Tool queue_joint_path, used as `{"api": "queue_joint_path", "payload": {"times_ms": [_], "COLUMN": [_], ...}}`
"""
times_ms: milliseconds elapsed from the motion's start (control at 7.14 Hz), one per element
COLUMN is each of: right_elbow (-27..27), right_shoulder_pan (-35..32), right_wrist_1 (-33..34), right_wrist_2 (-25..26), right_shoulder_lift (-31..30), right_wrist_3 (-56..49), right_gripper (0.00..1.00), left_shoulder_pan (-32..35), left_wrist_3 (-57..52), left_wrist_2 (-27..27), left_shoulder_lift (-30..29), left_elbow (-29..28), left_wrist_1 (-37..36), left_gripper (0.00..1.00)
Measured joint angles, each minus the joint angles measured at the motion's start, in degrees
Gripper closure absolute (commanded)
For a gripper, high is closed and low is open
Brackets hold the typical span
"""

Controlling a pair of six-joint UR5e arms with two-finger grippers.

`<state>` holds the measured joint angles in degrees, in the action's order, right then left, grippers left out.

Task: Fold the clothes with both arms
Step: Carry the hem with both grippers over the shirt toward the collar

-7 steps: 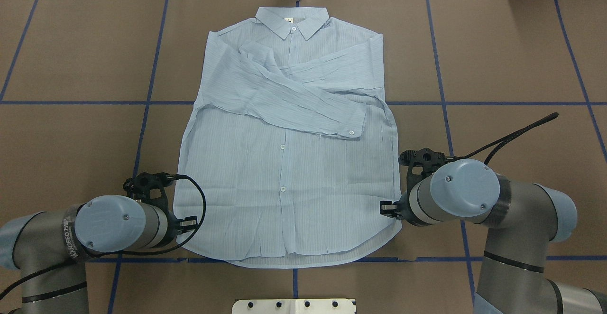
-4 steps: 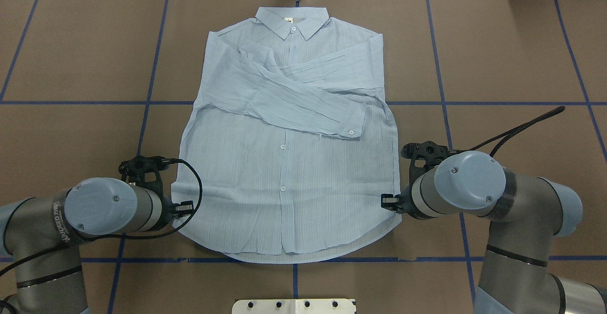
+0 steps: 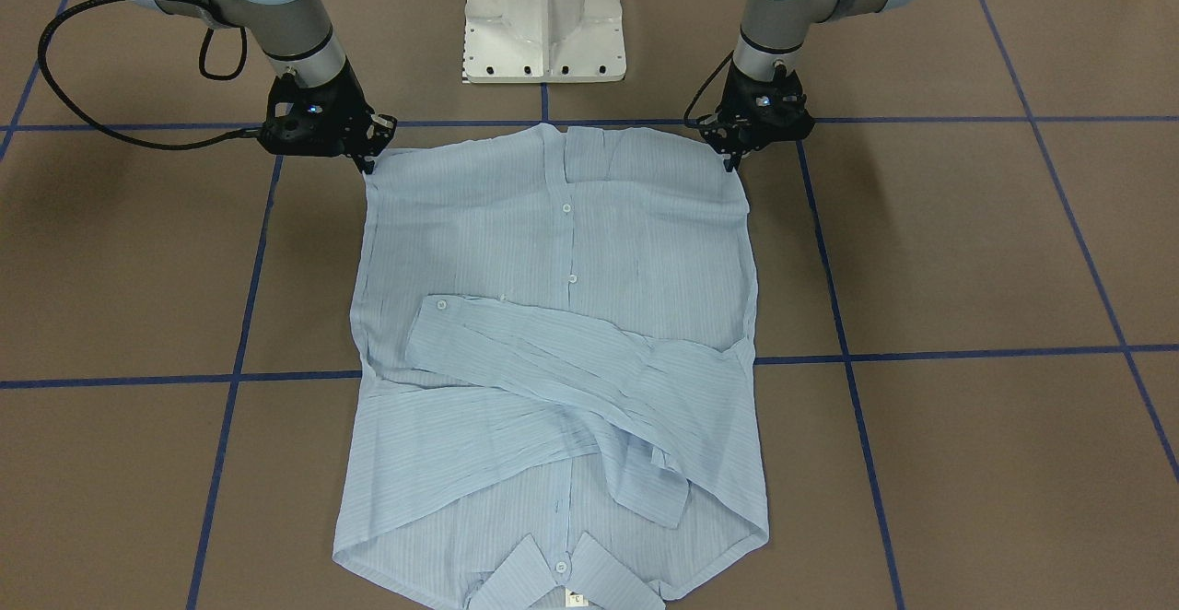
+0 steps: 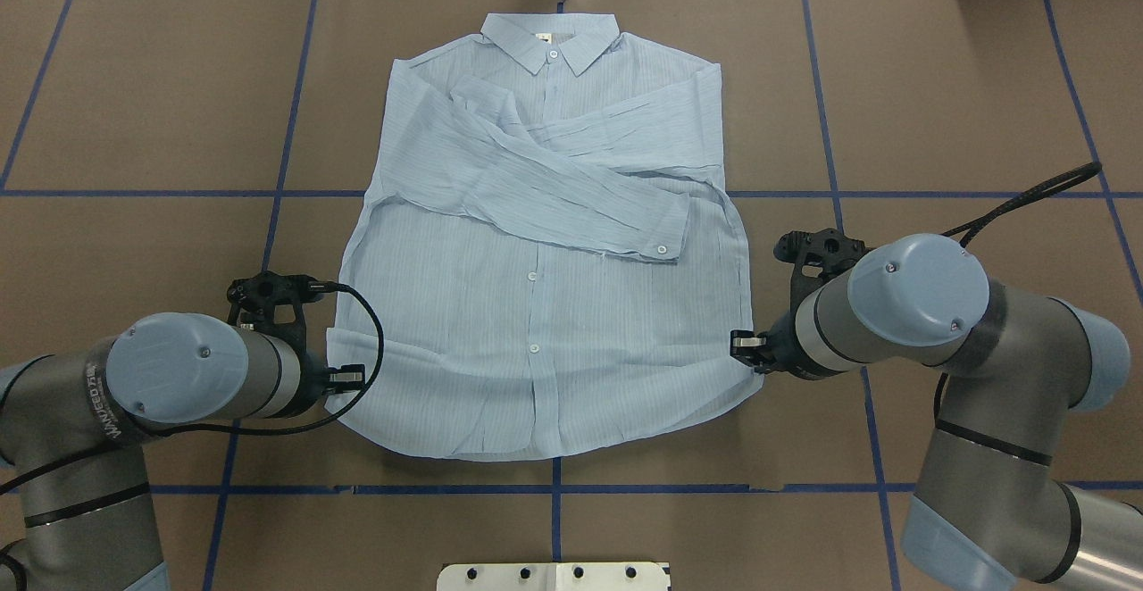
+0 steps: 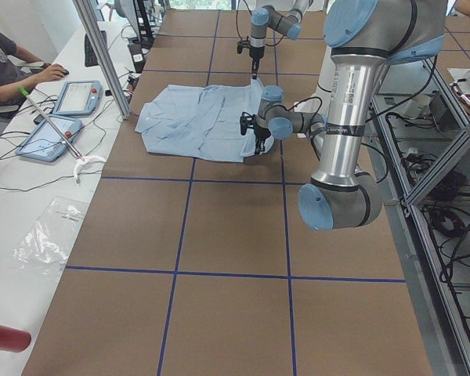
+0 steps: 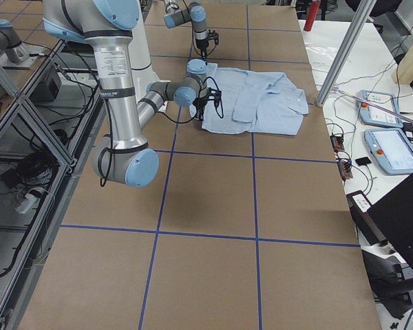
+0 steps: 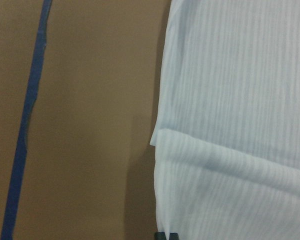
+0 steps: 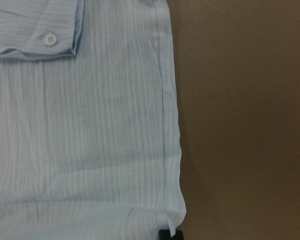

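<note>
Stock on the bench, for your check:

1. Shirt [image 4: 536, 305]: light blue, finely striped, long-sleeved button-up. It lies front up in the mid table [image 4: 982, 82] (brown cover, blue tape lines [image 4: 179, 193] in a grid). The collar [image 4: 549, 42] is at the far side from the robot and the hem is toward the white pedestal base [image 3: 543, 11]. Both sleeves [image 4: 554, 171] are folded across the chest and crossed. The upper sleeve's cuff [image 4: 663, 247] carries one white button and ends near the shirt's right side seam.

2. Left gripper [image 4: 346, 379]: sits at the hem's left corner, fingers pinched on the cloth. In the wrist view the fabric runs down to a black fingertip [image 7: 165, 235] at the frame's bottom, w/ a crease across the cloth just above it. The left arm [image 4: 179, 377] reaches in low from the table's left.

3. Right gripper [image 4: 746, 347]: sits at the hem's right corner, likewise clamped on the cloth. The seam edge ends right at its fingertip [image 8: 167, 234]. The right arm [image 4: 911, 296] is angled in from the right.

4. Hem, front view: runs nearly straight between the two grippers.

5. Misc.: there is a seated person [image 5: 0, 55] at the white side bench, w/ two tablets [image 5: 63, 117] and cables beside them.
</note>
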<state>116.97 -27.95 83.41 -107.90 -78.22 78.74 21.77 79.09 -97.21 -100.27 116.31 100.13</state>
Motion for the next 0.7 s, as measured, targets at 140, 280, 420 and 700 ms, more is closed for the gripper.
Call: {"api": "queue_joint_path", "payload": {"times_ms": [140, 280, 420, 700], "right_elbow": [0.01, 0.01, 0.01, 0.01], "right_shoulder_pan": [-1.35, -2.62, -3.82, -6.73], "right_wrist_1": [-0.02, -0.06, -0.08, -0.09], "right_wrist_2": [-1.31, -2.42, -3.46, -6.34], "right_shoulder_lift": [0.0, 0.0, 0.0, 0.0], "right_wrist_3": [-0.13, -0.37, -0.88, -2.2], "right_gripper": [1.0, 1.0, 1.0, 1.0], "left_shoulder_pan": [0.05, 0.12, 0.28, 0.67], "left_wrist_3": [-1.03, -2.29, -3.35, -4.33], "left_wrist_2": [-0.07, -0.37, -0.94, -1.66], "left_shoulder_lift": [0.0, -0.02, -0.01, 0.04], "left_elbow": [1.04, 1.95, 2.51, 3.22], "left_wrist_1": [0.02, 0.02, 0.05, 0.09], "left_gripper": [1.0, 1.0, 1.0, 1.0]}}
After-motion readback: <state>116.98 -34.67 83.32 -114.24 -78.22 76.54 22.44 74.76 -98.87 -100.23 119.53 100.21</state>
